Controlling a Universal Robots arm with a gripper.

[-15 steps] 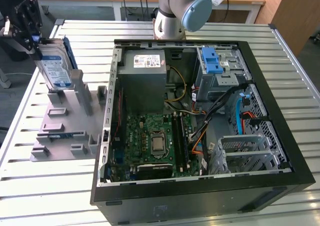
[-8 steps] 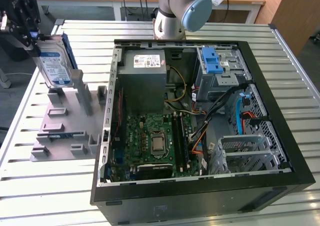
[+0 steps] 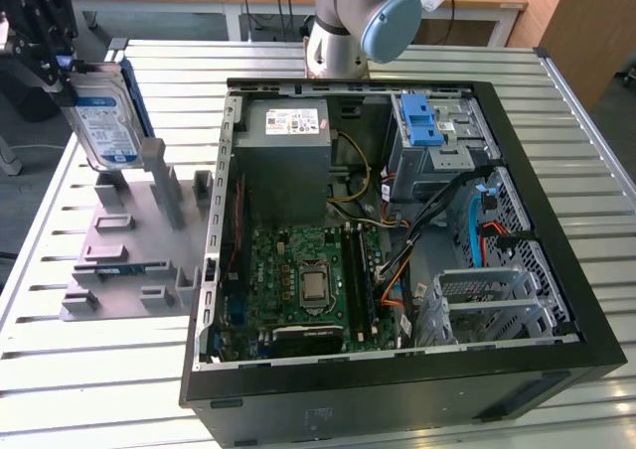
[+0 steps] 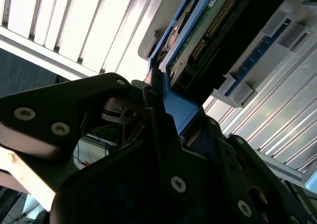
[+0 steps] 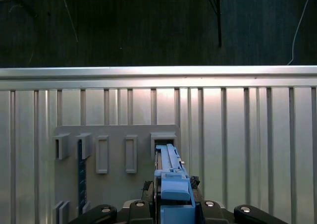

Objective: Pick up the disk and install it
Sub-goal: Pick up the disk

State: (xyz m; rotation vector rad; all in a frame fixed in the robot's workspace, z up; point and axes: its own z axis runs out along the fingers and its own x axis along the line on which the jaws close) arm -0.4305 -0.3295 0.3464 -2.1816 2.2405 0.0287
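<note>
I'm watching the gripper (image 3: pixel 62 72) clamping the disk (image 3: pixel 102 121) by its upper end. The jaws are closed down to the drive's thickness, and nothing else is in them. In the second wrist view the black fingers (image 4: pixel 153 110) are pinching the blue end bracket, with the disk (image 4: pixel 208 35) showing its green circuit-board side.

In the exterior view the disk is standing on end at the exterior view's left, above the grey fixture plate (image 3: pixel 119 260) on the slatted metal table (image 3: pixel 99 389). Its long axis is running nearly vertical, leaning a little so the gripped end is tipping toward the exterior view's left. The labelled face is looking at that camera, and a blue side rail is running along the edge nearer the computer case (image 3: pixel 556 360). I can't tell whether its lower end is touching the fixture's upright posts or hanging just clear of them.

In the first wrist view I'm looking along the disk's (image 5: pixel 171 174) blue edge from the gripper (image 5: pixel 173 209). Its far end is lining up with a rectangular pocket (image 5: pixel 163 140) in the fixture plate (image 5: pixel 116 189).

The label is white with a blue band, and its print is too small for me to make out. The case is lying open, well apart from the disk. Inside, the grey power supply (image 3: pixel 288 161) is carrying a white sticker, and the drive cage (image 3: pixel 437 161) is showing a blue latch.
</note>
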